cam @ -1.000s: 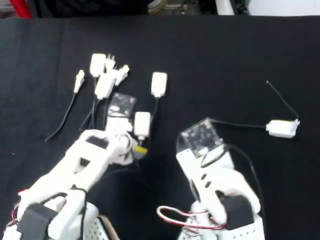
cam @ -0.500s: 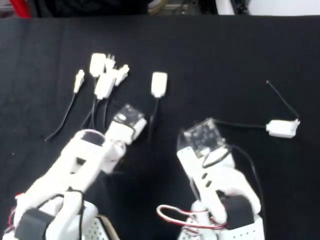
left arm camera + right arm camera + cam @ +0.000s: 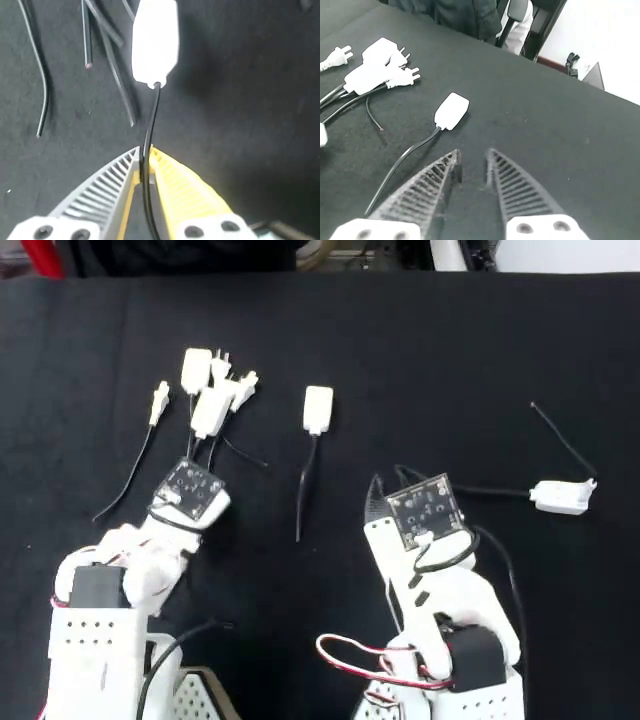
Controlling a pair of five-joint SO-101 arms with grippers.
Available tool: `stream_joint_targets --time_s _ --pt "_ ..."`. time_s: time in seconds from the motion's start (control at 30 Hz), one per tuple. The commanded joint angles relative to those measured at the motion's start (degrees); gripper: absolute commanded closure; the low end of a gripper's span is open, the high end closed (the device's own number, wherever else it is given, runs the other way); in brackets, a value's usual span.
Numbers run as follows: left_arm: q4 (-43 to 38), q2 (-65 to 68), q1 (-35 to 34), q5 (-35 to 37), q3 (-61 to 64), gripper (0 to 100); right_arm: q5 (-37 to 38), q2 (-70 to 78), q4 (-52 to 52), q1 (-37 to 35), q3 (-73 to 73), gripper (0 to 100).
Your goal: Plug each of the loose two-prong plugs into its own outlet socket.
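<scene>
My left gripper (image 3: 145, 151) is shut on the thin black cable (image 3: 151, 117) of a white block (image 3: 155, 40), which lies just beyond the fingertips. The left arm (image 3: 185, 495) stands at the front left, close to a cluster of white blocks and two-prong plugs (image 3: 215, 390). A small plug (image 3: 158, 400) lies left of the cluster. My right gripper (image 3: 472, 152) is open over bare cloth with nothing between its fingers. Beyond it lies a lone white block (image 3: 451, 111) with a black cable, at mid-table (image 3: 318, 408). Another white block (image 3: 560, 497) lies at the far right.
A black cloth (image 3: 440, 360) covers the table. Loose black cables (image 3: 42, 95) trail around the cluster toward the left arm. The right arm (image 3: 430, 540) stands at the front centre. The cable of the far right block (image 3: 480, 490) runs toward the right arm.
The left arm has drawn back and to the left. The white block that lay beside its fingertips at mid-table has gone from that spot. The right arm has shifted slightly.
</scene>
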Motion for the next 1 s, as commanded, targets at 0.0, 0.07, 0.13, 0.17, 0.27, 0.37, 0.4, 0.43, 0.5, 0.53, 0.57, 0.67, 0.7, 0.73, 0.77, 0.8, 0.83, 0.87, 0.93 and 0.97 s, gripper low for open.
stream_joint_targets --time_s 0.0,0.07,0.13,0.17,0.27,0.37,0.4,0.43,0.5,0.53,0.57,0.67,0.7,0.73,0.77,0.8,0.83,0.87,0.93,0.97 --pt "2.1 1.1 -1.9 -5.6 -0.7 96 -0.4 3.3 -2.4 0.8 -0.8 92.0" --pt "2.4 2.5 -2.0 -7.7 -0.7 89 -0.4 6.9 -4.0 0.9 -1.4 91.5" --pt "2.4 3.5 -3.4 -10.5 -0.7 79 -1.7 12.0 -5.2 2.6 -3.4 91.3" --pt "2.4 3.7 -4.3 -12.5 -0.7 73 -3.0 14.9 -6.0 4.0 -5.0 91.3" --pt "2.1 3.8 -7.4 -18.8 -0.7 61 -5.2 24.4 -7.4 6.9 -11.1 91.3" --pt "2.3 3.8 -9.5 -20.0 -3.3 58 -9.8 34.2 -8.0 7.3 -18.7 91.3" --pt "2.4 3.8 -10.1 -19.9 -4.4 59 -11.1 37.6 -8.2 7.1 -21.1 91.3" --pt "2.4 3.8 -10.6 -19.1 -5.5 60 -12.2 41.0 -8.3 7.0 -23.9 91.3" --pt "2.0 3.8 -10.5 -14.2 -7.7 62 -14.1 48.4 -8.7 7.0 -29.6 91.3" --pt "2.0 3.8 -10.3 -11.6 -8.6 64 -14.8 52.2 -8.7 7.0 -32.3 91.3" --pt "1.8 3.8 -9.7 -9.1 -9.4 66 -15.2 56.0 -8.4 7.1 -34.9 91.3" --pt "-0.1 3.8 -5.7 -0.9 -10.2 74 -15.3 65.6 -8.9 7.3 -40.7 91.3" --pt "-0.9 3.8 -4.2 1.9 -10.4 76 -15.3 68.5 -9.0 7.5 -42.8 91.3" --pt "-1.8 3.8 -2.7 4.3 -10.4 77 -15.3 71.4 -9.3 8.2 -45.0 91.3" --pt "-2.4 3.8 -1.0 6.2 -10.4 79 -15.3 74.2 -10.5 9.3 -46.8 91.3" --pt "-3.0 3.8 0.2 7.9 -10.4 79 -16.1 77.1 -11.7 10.6 -48.9 91.3" --pt "-3.6 3.8 1.2 9.7 -10.4 79 -17.6 79.9 -12.7 11.8 -51.0 91.3" --pt "-4.4 3.8 1.5 11.4 -10.4 79 -18.9 82.8 -13.0 12.6 -53.6 91.3" --pt "-6.9 3.8 1.0 15.2 -10.5 79 -19.6 88.7 -12.2 12.9 -59.3 91.3" --pt "-8.1 3.7 -0.2 17.4 -10.4 79 -19.3 91.6 -10.9 12.7 -62.2 91.3"
